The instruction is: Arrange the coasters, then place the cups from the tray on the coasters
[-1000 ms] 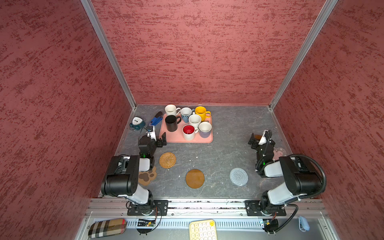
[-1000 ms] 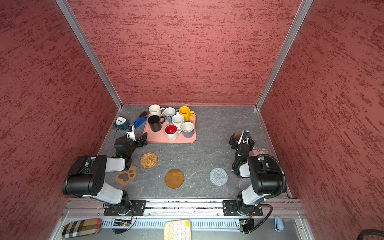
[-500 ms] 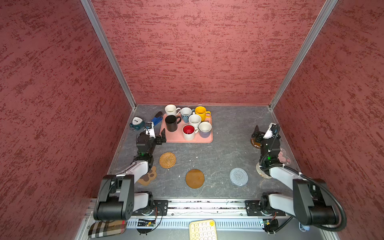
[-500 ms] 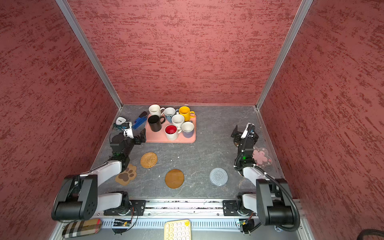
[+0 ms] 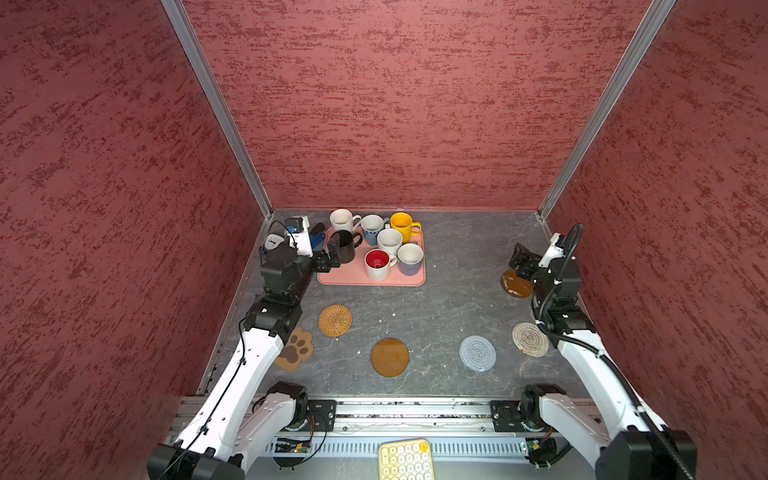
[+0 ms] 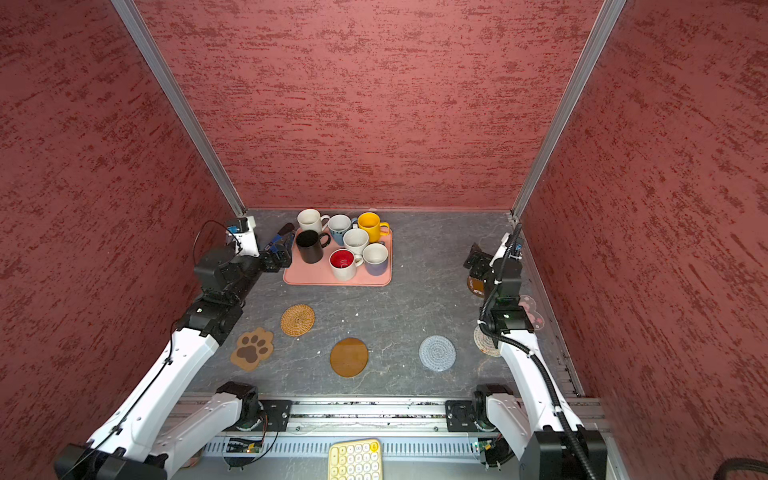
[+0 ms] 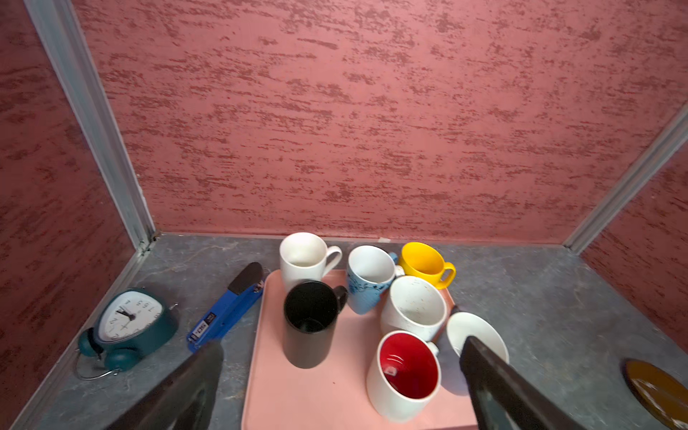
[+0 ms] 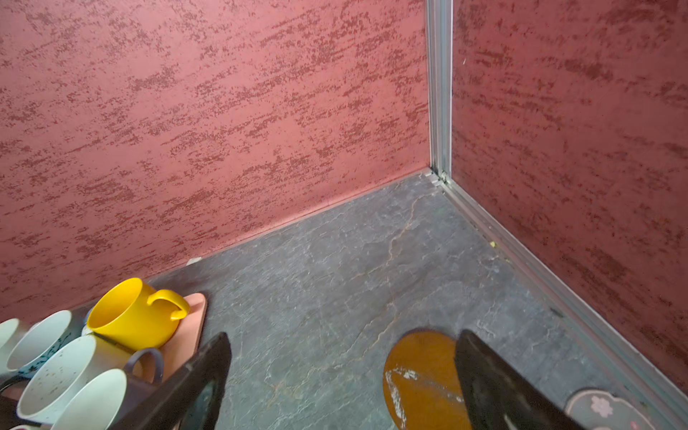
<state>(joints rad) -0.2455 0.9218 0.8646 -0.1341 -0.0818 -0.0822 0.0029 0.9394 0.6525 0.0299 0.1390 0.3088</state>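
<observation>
Well left of the tray (image 5: 349, 276), by the far left corner, sit a teal alarm clock (image 7: 128, 320) and a blue stapler (image 7: 227, 309), the stapler just beside the tray's left rim. The left claw (image 5: 326, 259) hangs high above the table, short of the black mug (image 5: 344, 245), its jaws wide apart and holding nothing.

In front of the tray and to its left lies the paw-print coaster (image 5: 296, 349), partly under the left arm. The tan rattan coaster (image 5: 335, 320) is just in front of the tray.

The black mug, plain white mug (image 5: 343, 219), light blue mug (image 5: 372, 227), speckled mug (image 5: 389, 241), yellow mug (image 5: 403, 224), red-lined mug (image 5: 377, 264) and lavender mug (image 5: 410, 258) crowd the tray.

On the table in front of the tray's right end is an amber disc (image 5: 390, 356). Farther right are the grey crochet coaster (image 5: 477, 353) and the beige woven coaster (image 5: 530, 338).

Well right of the tray, the right claw (image 5: 521, 259) is spread open and empty over the second amber disc (image 8: 420, 376), not touching it. The pink flower coaster (image 6: 530, 309) lies near the right wall.
</observation>
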